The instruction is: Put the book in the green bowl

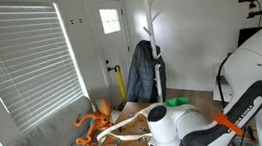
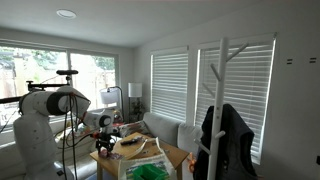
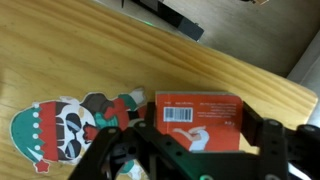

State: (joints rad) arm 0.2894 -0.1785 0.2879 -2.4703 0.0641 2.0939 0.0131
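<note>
Gripper (image 3: 203,148) fingers were seen closest of all in the wrist view, black and spread wide, one either side of the red book (image 3: 198,118). No squeeze could be made out yet; the jaws were judged still closing on the book, not yet pinching it.

And the book itself was found lying on the wooden table (image 3: 60,50), barcode side up, just beside a flat festive figure (image 3: 65,125) with a striped hat. Close neighbours in that view, those two, though a sliver of bare wood could be made out between them.

The green bowl (image 1: 178,101) was spotted in an exterior view at the far side of the table, well apart from the book, with the orange octopus toy (image 1: 95,123) off toward the window blinds.

So the grasp of the book was the step in hand, by this reading. To do it well, the fingers would best be centred over the book's short span and lowered until the tips sat right at the tabletop, since a thin flat book gives little edge to catch. A firm, square hold was called for on the way; a skewed pinch could let the book pivot and slip. The bowl looked small, so the book might only rest tilted in it.
</note>
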